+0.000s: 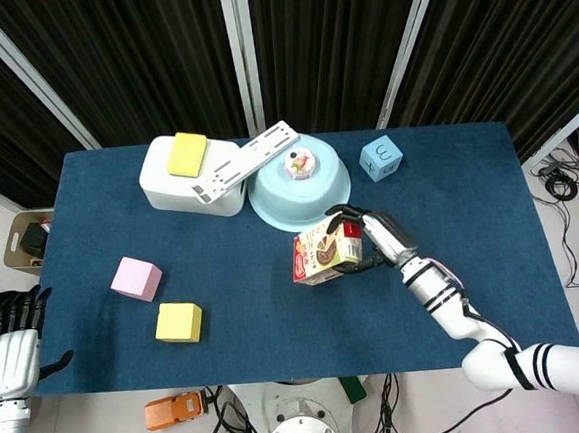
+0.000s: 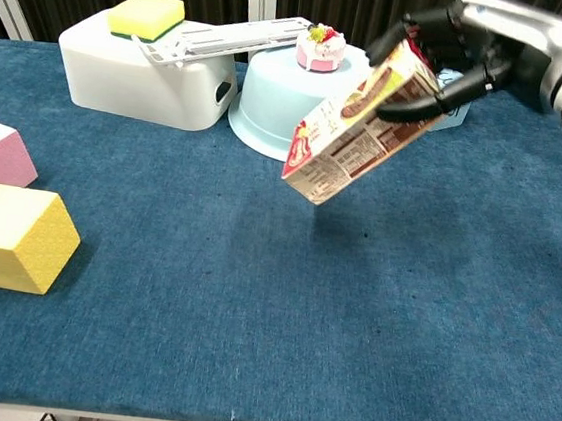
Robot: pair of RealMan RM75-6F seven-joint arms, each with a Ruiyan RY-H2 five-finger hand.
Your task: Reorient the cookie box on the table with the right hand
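Note:
The cookie box (image 1: 325, 254) (image 2: 355, 128) hangs in the air over the blue table, tilted steeply with its free end pointing left and down. My right hand (image 1: 374, 238) (image 2: 466, 47) grips its upper right end, fingers wrapped around the top. The box touches neither the table nor the bowl behind it. My whole left hand (image 1: 11, 344) shows at the lower left edge of the head view, off the table, holding nothing, fingers apart.
An upturned light blue bowl (image 1: 301, 191) (image 2: 296, 112) with a small cake on top sits just behind the box. A white bin (image 1: 191, 179) with a yellow sponge and a white rack stands back left. A blue cube (image 1: 380, 157), pink cube (image 1: 136, 278) and yellow cube (image 1: 179, 322) lie around.

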